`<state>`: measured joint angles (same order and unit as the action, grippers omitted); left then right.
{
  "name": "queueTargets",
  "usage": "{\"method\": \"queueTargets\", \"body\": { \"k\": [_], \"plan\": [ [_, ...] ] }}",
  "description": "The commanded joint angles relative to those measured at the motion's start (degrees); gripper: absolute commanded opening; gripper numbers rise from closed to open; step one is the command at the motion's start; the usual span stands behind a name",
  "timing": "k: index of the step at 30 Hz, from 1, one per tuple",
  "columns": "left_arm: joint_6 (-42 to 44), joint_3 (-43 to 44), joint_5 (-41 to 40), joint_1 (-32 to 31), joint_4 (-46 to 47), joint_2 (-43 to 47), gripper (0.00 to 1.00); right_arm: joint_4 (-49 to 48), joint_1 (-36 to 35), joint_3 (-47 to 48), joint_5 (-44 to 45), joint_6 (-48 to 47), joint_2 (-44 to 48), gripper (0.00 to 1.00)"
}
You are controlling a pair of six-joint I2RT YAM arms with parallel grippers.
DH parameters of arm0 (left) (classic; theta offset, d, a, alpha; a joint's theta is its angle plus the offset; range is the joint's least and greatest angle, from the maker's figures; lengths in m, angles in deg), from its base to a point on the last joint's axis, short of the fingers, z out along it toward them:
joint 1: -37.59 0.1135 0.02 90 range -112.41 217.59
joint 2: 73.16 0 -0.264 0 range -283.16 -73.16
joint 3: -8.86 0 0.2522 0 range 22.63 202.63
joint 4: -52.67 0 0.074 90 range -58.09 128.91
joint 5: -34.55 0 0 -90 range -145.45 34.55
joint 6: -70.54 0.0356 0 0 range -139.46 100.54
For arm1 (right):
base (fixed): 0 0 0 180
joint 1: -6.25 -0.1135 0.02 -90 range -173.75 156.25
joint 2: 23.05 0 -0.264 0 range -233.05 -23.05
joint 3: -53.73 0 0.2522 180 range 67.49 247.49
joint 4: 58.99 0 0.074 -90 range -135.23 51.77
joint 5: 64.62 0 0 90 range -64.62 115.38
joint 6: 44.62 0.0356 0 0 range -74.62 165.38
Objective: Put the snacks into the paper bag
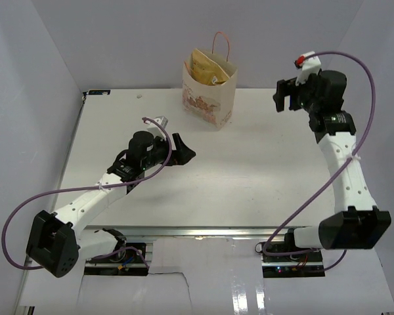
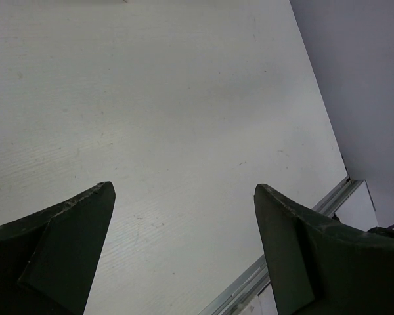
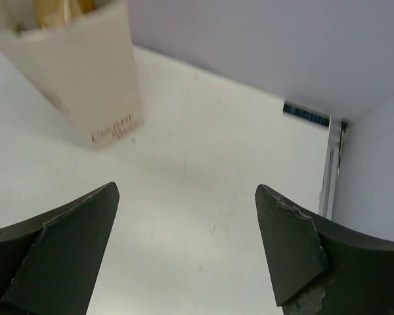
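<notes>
Overhead and wrist views. The paper bag (image 1: 209, 98) stands upright at the far middle of the counter (image 1: 249, 177), with yellow snacks (image 1: 209, 67) showing above its rim. No packet lies loose on the visible counter, so the task is judged to be at or near its end. What sits deeper in the bag cannot be told.

The left pincer (image 1: 184, 152) is held well above the counter, well apart from the bag, its jaws spread and holding nothing. The right pincer (image 1: 284, 97) hangs raised to the right of the bag, jaws likewise spread and empty.

Hazards: the bag is probably light and top-heavy, with packets protruding. A sideways sweep of the right arm toward it could tip it and spill the contents. A finger passing over the mouth could also catch the orange cord handle (image 1: 222, 42) and drag the bag.

Surroundings: purple cables (image 1: 345, 62) loop from each arm, pale walls enclose the counter on three sides, and a metal rail (image 1: 203, 230) edges its near side. Nothing stands between either pincer and the bag.
</notes>
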<state>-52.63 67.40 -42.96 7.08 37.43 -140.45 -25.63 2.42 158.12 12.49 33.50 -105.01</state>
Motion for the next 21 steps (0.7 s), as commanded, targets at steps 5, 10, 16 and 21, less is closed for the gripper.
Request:
{"method": "queueTargets", "body": {
  "k": [5,10,16,21],
  "plan": [
    [3.5,5.3,0.4,0.6,-4.1,1.1,0.98,3.6,1.2,-26.5,12.4,0.4,19.9,0.90],
    [3.7,6.8,0.9,0.6,-5.0,1.0,0.98,4.0,3.0,-33.9,14.4,4.6,26.9,0.90],
    [2.8,6.1,1.2,0.6,-4.8,1.6,0.98,4.7,3.0,-35.3,14.6,4.8,30.0,0.90],
    [2.1,4.8,0.9,0.6,-4.3,3.0,0.98,4.3,3.0,-35.9,14.1,4.1,30.1,0.90]
  ]
}}
